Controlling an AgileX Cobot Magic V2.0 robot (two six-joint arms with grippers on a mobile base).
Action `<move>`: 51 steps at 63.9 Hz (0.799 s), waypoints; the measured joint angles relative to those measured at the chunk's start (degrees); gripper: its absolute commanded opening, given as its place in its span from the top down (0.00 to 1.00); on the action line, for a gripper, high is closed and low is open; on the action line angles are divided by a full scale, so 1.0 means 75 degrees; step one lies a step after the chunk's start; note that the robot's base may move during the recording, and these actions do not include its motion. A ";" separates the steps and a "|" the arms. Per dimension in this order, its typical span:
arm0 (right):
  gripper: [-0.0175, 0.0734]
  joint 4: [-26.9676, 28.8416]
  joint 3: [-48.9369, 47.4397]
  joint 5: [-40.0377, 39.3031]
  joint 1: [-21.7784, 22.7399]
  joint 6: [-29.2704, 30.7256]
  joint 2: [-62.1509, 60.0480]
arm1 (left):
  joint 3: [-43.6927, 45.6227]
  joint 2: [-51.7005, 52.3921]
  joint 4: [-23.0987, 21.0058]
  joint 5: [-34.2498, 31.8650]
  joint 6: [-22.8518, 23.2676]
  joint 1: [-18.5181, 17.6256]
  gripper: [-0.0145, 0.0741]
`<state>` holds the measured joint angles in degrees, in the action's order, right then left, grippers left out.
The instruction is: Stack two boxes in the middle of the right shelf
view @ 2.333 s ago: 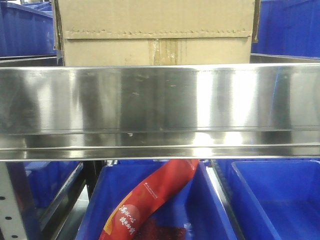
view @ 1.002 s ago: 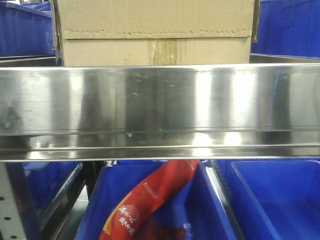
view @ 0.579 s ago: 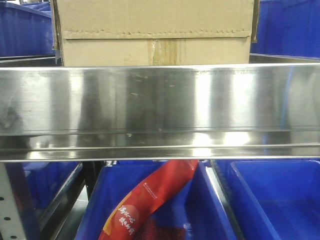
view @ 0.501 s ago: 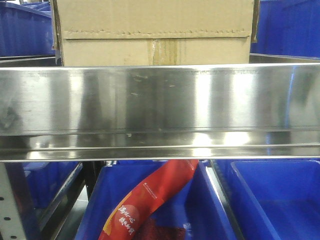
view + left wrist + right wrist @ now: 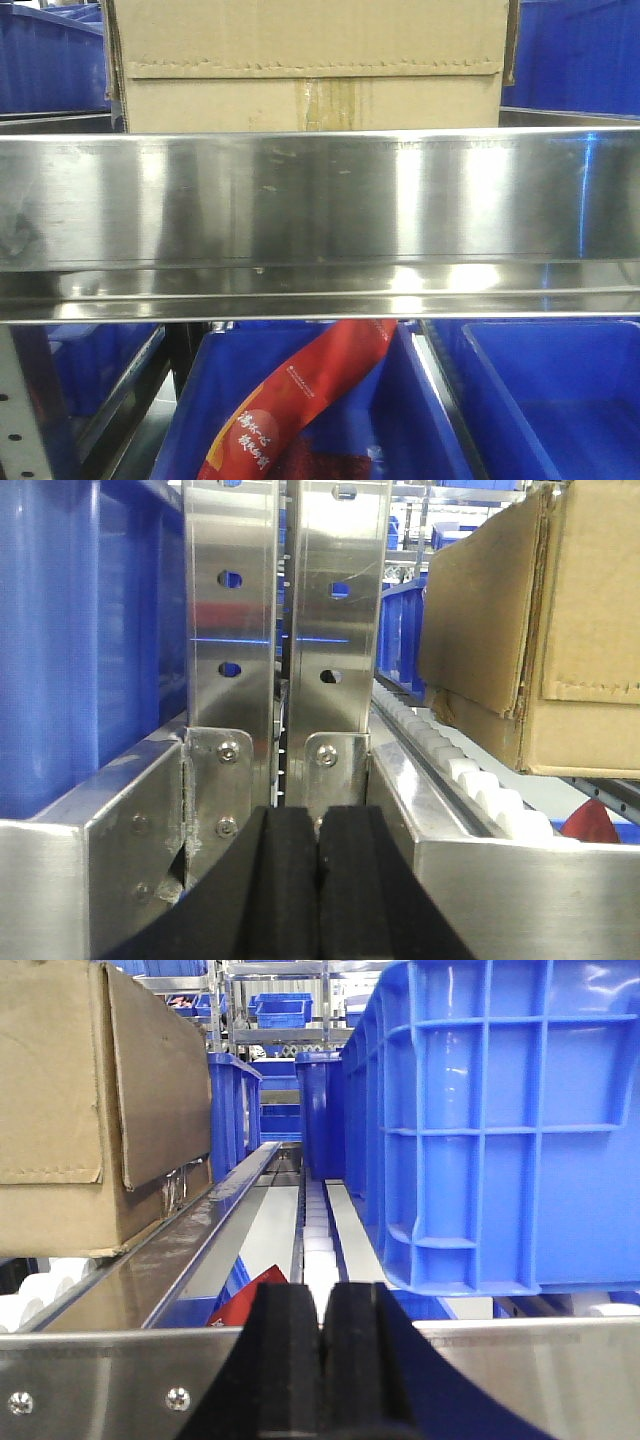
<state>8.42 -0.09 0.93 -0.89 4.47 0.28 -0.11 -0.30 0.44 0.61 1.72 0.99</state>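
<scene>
A brown cardboard box (image 5: pixel 310 65) sat on the shelf (image 5: pixel 320 200), just behind its broad shiny front rail, its taped centre seam facing forward. Only that one box could be seen. The left end effector (image 5: pixel 318 880) hung at the rail beside the perforated uprights (image 5: pixel 285 620), its black pads pressed together with nothing between them. The right end effector (image 5: pixel 322 1360) was likewise closed and empty, between the box and a blue bin (image 5: pixel 500 1130). Below, a red packet (image 5: pixel 300 400) lay in another blue bin (image 5: pixel 420 420).
</scene>
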 measured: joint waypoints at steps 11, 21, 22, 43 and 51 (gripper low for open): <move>0.98 0.0000 0.0000 0.0000 0.0000 0.0000 0.0000 | 0.0000 0.0000 0.0000 0.0000 0.0000 0.0000 0.96; 0.98 0.0000 0.0000 0.0000 0.0000 0.0000 0.0000 | 0.0000 0.0000 0.0000 0.0000 0.0000 0.0000 0.96; 0.98 0.0000 0.0000 0.0000 0.0000 0.0000 0.0000 | 0.0000 0.0000 0.0000 0.0000 0.0000 0.0000 0.96; 0.98 0.0000 0.0000 0.0000 0.0000 0.0000 0.0000 | 0.0000 0.0000 0.0000 0.0000 0.0000 0.0000 0.96; 0.98 0.0011 0.0000 0.0000 0.0000 0.0000 0.0000 | 0.0000 0.0000 0.0000 0.0000 0.0000 0.0000 0.96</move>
<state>8.50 -0.09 0.93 -0.89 4.47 0.28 -0.11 -0.30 0.44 0.61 1.72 0.99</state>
